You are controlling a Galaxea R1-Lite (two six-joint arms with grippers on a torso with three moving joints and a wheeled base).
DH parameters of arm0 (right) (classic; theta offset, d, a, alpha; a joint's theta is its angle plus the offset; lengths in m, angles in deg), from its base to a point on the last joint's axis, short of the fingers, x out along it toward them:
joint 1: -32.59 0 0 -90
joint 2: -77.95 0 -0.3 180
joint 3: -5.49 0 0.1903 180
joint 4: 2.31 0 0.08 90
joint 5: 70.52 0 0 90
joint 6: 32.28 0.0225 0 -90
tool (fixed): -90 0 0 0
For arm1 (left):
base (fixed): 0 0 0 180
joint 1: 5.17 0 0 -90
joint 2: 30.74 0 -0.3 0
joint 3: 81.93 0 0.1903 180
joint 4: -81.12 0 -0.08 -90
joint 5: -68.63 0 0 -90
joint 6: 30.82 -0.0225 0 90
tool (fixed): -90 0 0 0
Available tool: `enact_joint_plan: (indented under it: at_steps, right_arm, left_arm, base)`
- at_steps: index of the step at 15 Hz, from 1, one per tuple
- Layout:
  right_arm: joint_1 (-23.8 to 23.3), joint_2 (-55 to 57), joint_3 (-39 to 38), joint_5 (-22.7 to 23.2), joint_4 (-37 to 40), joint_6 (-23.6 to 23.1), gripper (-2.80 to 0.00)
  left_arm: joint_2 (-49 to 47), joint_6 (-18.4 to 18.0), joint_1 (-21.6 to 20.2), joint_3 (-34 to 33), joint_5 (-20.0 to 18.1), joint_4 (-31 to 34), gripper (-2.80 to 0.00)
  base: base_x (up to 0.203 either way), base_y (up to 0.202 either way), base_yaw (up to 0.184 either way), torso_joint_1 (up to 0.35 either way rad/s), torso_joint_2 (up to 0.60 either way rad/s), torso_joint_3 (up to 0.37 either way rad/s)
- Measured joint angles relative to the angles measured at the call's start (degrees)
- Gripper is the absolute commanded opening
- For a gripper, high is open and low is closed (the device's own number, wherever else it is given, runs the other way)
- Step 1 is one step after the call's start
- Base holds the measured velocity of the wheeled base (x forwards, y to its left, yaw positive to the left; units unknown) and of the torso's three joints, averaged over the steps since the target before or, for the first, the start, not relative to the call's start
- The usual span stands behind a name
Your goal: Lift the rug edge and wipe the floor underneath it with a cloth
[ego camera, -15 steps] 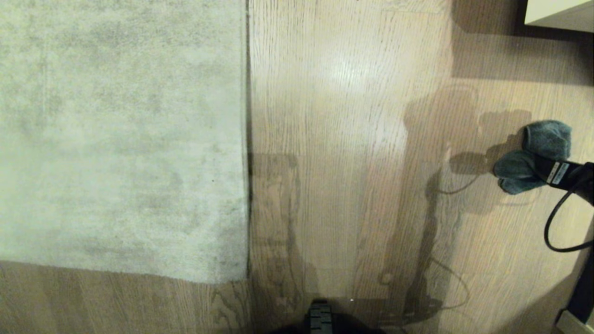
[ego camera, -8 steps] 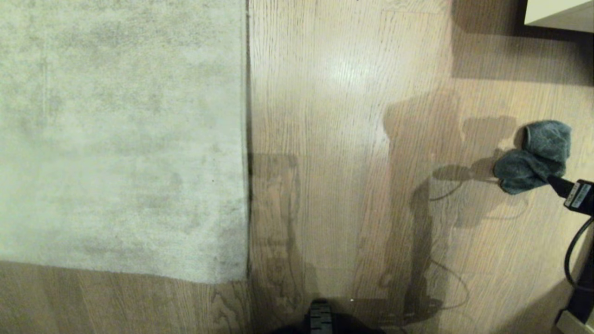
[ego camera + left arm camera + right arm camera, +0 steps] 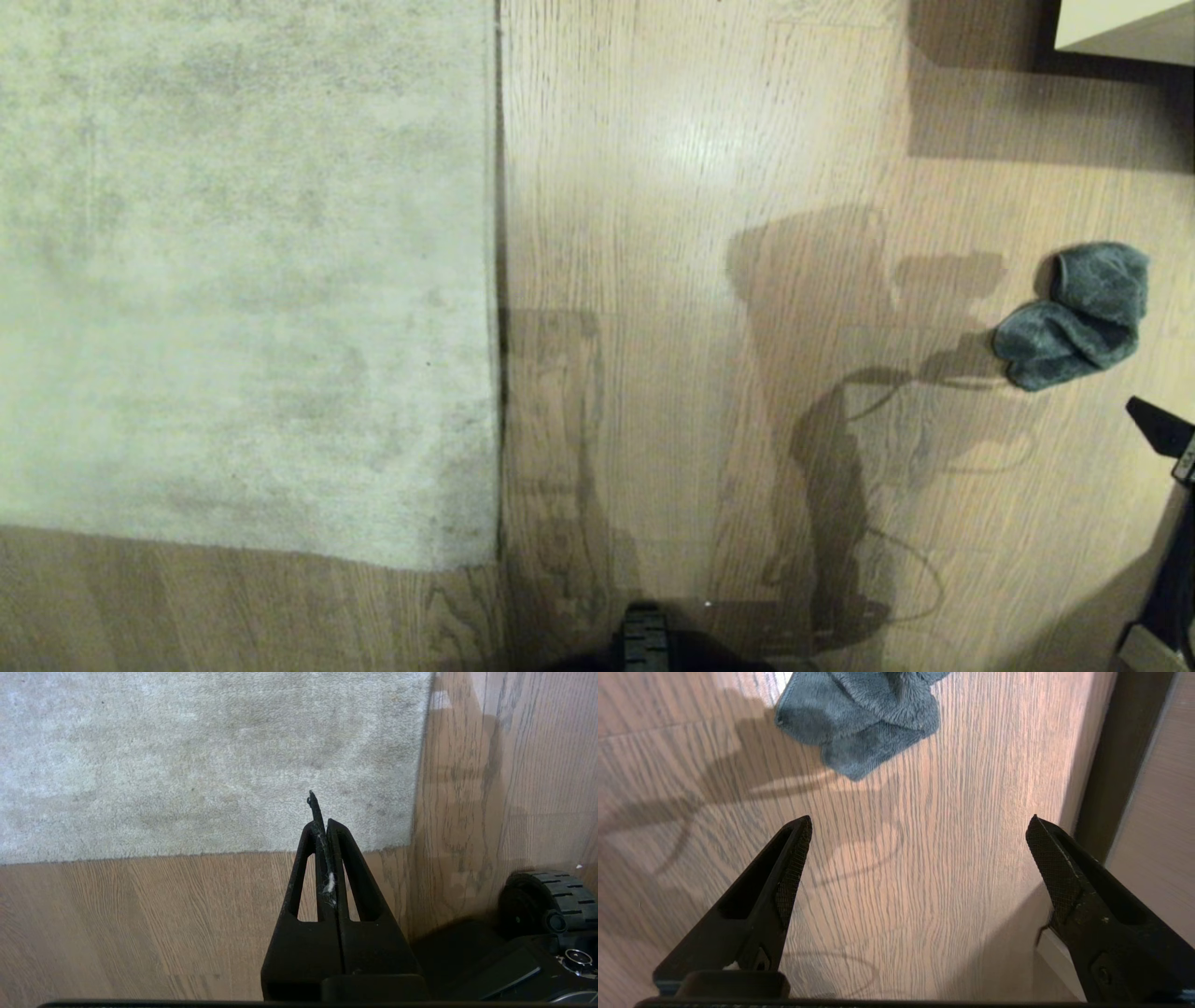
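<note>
Looking down, you see the cloth (image 3: 1074, 315), a soft, light, crumpled rag on the floor (image 3: 709, 280) far from the rug edge (image 3: 495, 280); your right gripper (image 3: 920, 858) gapes wide just short of it, drawing up and away.

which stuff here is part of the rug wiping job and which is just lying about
Part of the job:
- rug edge, lying flat
- floor
- cloth, bunched on the floor, held by nothing
- right gripper, open, short of the cloth
- left gripper, shut, above the rug corner

Just there:
- pale furniture corner
- robot base wheel
</note>
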Motion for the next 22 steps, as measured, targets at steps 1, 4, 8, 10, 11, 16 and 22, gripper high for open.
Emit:
enact_joint_plan:
  at_steps: [1, 4, 8, 10, 11, 16, 22]
  right_arm:
    - [0.0, -0.7, -0.5, 0.0, 0.0, -0.1, -2.8]
    - [0.1, -3.0, -3.1, 0.0, 0.0, -1.4, -2.8]
    - [0.1, -5.7, -5.1, 0.0, 0.0, -2.4, -2.8]
    - [0.1, -7.2, -6.8, 0.0, -0.1, -4.3, -2.8]
    - [0.1, -8.1, -7.8, 0.0, -0.1, -5.2, -2.8]
    - [0.3, -14.7, -14.2, 0.0, -1.2, -7.4, -2.8]
    - [7.0, -24.6, -15.0, -0.1, 8.1, -7.5, -2.8]
  left_arm:
    - [0.0, 0.0, 0.0, 0.0, 0.0, 0.0, -2.8]
    - [0.0, 0.0, 0.0, 0.0, 0.0, 0.0, -2.8]
    - [0.0, 0.0, 0.0, 0.0, 0.0, 0.0, -2.8]
    - [0.0, 0.0, 0.0, 0.0, 0.0, 0.0, -2.8]
    - [0.0, 0.0, 0.0, 0.0, 0.0, 0.0, -2.8]
    - [0.0, 0.0, 0.0, 0.0, 0.0, 0.0, -2.8]
    - [0.0, 0.0, 0.0, 0.0, 0.0, 0.0, -2.8]
  base:
    - [0.0, 0.0, 0.0, 0.0, 0.0, 0.0]
    - [0.0, 0.0, 0.0, 0.0, 0.0, 0.0]
    - [0.0, 0.0, 0.0, 0.0, 0.0, 0.0]
    - [0.0, 0.0, 0.0, 0.0, 0.0, 0.0]
    - [0.0, 0.0, 0.0, 0.0, 0.0, 0.0]
    - [0.0, 0.0, 0.0, 0.0, 0.0, 0.0]
    - [0.0, 0.0, 0.0, 0.0, 0.0, 0.0]
